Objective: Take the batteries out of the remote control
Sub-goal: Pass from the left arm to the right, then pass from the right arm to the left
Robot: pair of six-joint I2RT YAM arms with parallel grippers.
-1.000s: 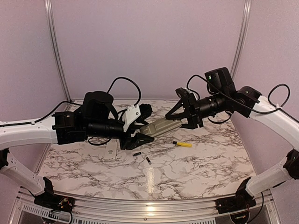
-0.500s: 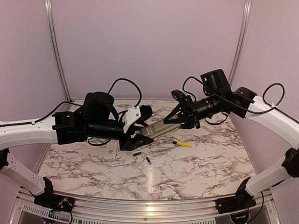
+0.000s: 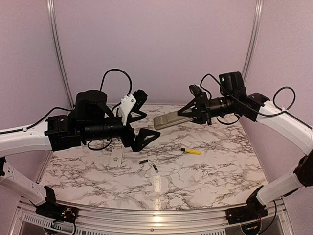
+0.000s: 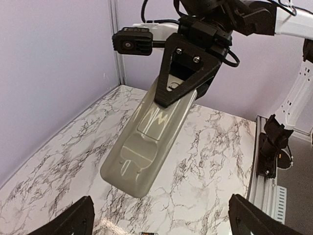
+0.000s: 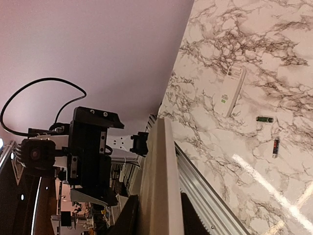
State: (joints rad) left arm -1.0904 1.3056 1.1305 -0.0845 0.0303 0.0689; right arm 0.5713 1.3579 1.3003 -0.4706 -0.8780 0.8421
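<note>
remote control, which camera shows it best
Left wrist: the remote control fills the middle of the frame, one broad face in plain sight. Top external shows it small, held aloft by the right gripper. Right wrist catches only its thin edge.

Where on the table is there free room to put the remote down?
The widest bare stretch of the table lies front right, between the screwdriver and the near rail; the remote would probably fit there. A smaller patch lies front left, nearer than the cover plate. The middle is crowded: the batteries lie close together beside that plate.
</note>
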